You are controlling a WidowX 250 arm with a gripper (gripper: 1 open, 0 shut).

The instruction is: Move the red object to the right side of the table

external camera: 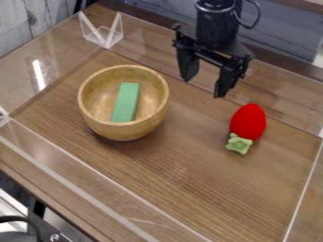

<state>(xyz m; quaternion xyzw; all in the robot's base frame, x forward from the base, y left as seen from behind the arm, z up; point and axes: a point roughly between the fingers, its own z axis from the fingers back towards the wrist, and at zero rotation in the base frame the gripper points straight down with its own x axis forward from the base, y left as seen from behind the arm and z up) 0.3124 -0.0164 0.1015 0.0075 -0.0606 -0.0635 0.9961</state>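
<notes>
The red object (247, 123) already lies toward the counter's (177, 180) right, seemingly placed, with the pincer (209, 77) wide open, empty, above.

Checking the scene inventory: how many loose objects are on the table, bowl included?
3: the wooden bowl at left, the green block lying inside it, and the red object at right on the table. Nothing appears hidden.

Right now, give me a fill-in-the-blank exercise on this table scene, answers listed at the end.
1. The green block lies inside the wooden ____.
2. The pincer hangs with its jaws ____, holding nothing.
3. The red object rests on the table, its leafy cap coloured ____.
4. In the picture, the red object lies to the ____ of the bowl.

Answers: bowl; open; green; right
</notes>
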